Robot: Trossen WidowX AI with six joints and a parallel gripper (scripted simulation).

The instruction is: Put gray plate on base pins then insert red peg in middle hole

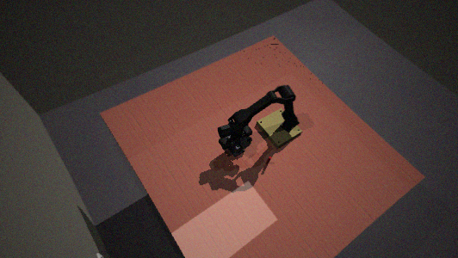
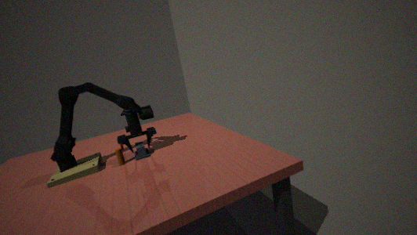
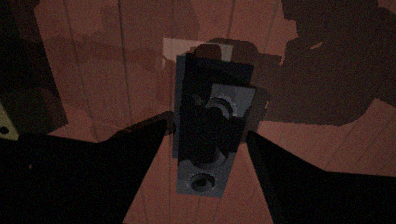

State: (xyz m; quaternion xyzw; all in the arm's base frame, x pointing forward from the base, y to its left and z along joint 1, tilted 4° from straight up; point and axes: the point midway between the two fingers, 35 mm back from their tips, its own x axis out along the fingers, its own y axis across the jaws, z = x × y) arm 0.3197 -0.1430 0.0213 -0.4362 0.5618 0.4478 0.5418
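My gripper [image 2: 140, 150] [image 3: 207, 129] is open, its fingertips apart on either side of the gray plate. The gray plate [image 3: 240, 94] is a narrow block with round holes along it; its near hole shows at the bottom of the wrist view. It lies over the darker gray base [image 3: 181, 82] [image 2: 143, 157], which shows past its far end and left side. Deep shadow hides the middle hole and most of the pins, so I cannot tell whether the plate is flat. The red peg [image 2: 121, 146] [image 1: 269, 159] stands upright in an orange holder, left of the gripper in the exterior view.
The orange holder [image 2: 120, 157] stands between the gray base and the yellow mounting board [image 1: 270, 121] [image 2: 82, 168] under the arm's foot. The red-brown table [image 1: 327, 172] [image 2: 219, 168] carries the arm's shadow. A pale square patch [image 1: 230, 221] lies near one table edge.
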